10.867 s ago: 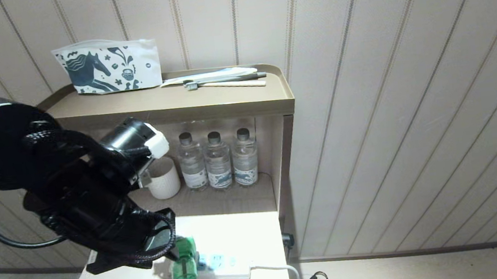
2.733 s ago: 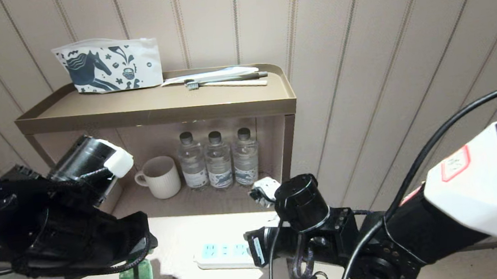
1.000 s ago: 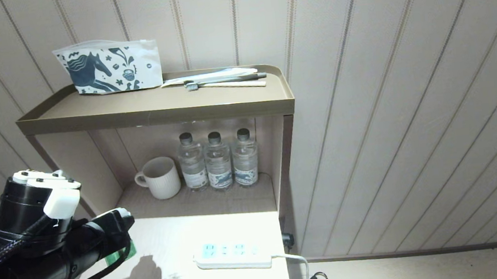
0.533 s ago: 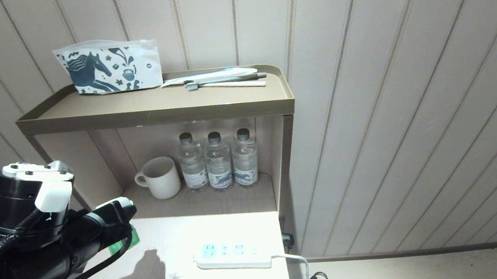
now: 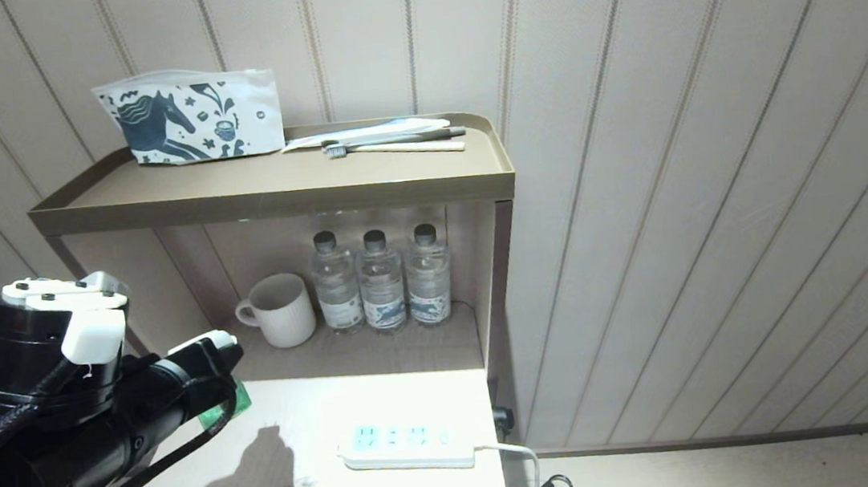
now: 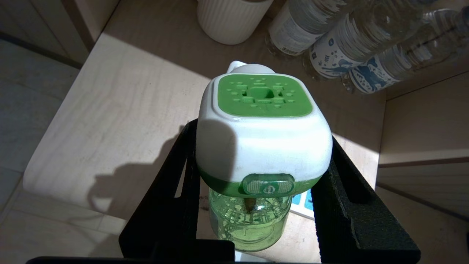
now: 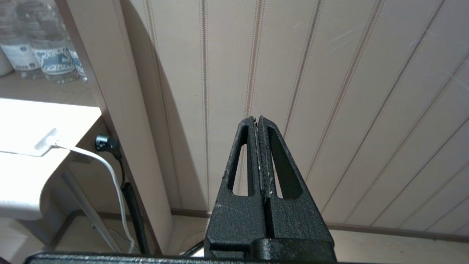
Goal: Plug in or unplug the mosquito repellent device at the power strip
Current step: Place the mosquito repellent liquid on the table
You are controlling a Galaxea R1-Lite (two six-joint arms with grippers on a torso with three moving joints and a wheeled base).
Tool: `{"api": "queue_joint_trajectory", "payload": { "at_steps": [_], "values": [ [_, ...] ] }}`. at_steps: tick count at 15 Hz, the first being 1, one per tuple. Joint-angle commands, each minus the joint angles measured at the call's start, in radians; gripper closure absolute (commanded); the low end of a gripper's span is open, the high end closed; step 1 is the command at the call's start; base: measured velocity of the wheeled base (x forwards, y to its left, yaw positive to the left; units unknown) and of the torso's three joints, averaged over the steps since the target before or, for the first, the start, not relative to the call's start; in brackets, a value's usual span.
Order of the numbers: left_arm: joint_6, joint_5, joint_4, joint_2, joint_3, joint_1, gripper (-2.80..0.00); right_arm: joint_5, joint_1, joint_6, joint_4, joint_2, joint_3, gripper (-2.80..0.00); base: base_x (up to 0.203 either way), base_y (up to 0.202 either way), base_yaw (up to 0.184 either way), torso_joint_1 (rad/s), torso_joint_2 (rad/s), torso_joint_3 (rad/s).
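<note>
The mosquito repellent device (image 6: 262,139), with its white head, green top and green liquid bottle, sits upright between the black fingers of my left gripper (image 6: 262,146), which is shut on its head. In the head view only part of the device's white head and a green sliver of its bottle show past my left wrist, above the left part of the pale table. The power strip (image 5: 407,444) lies flat to the right of it, apart from it, its sockets bare. Its prongs are hidden. My right gripper (image 7: 257,119) is shut and empty, off to the right, facing the panelled wall.
The strip's white cord (image 5: 523,460) drops off the table's right edge (image 5: 497,463). Behind the table, a shelf niche holds a ribbed mug (image 5: 280,310) and three water bottles (image 5: 380,281). A pouch (image 5: 191,117) and toothbrushes (image 5: 391,145) lie on the shelf top.
Earlier the device stood at the strip; it then came off to the left. In the last second my left gripper has carried it slightly up and right. My right arm has left the head view.
</note>
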Motion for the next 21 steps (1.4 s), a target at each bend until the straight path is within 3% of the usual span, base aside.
{"api": "queue_joint_trajectory", "payload": {
  "at_steps": [1,9,12,16,18,21],
  "values": [
    [-0.003,0.004,-0.011,0.007,0.012,0.000,0.00,-0.005,0.001,0.012,-0.002,0.002,0.001,0.00,0.000,0.000,0.000,0.000,0.00,0.000],
    [0.015,0.028,-0.117,-0.031,0.073,0.000,0.00,-0.005,0.000,0.000,-0.002,0.002,0.001,0.00,0.000,0.000,0.000,-0.200,0.45,0.242],
    [0.116,0.152,-0.200,-0.071,0.075,-0.003,0.00,-0.005,0.001,0.000,-0.002,0.002,0.001,0.00,0.000,0.000,0.000,-0.230,0.53,0.294],
    [0.241,0.179,-0.310,-0.137,0.162,-0.051,0.00,-0.005,0.001,0.001,-0.002,0.002,0.001,0.00,0.000,0.000,0.000,-0.217,0.51,0.294],
    [0.291,0.185,-0.450,-0.127,0.197,-0.054,0.00,-0.006,0.001,0.003,-0.002,0.002,0.001,0.00,0.000,0.000,0.000,-0.203,0.49,0.284],
    [0.422,0.238,-0.624,-0.108,0.238,-0.055,0.00,-0.005,0.001,0.006,-0.002,0.002,0.001,0.00,0.000,0.000,0.000,-0.194,0.48,0.290]
  ]
}}
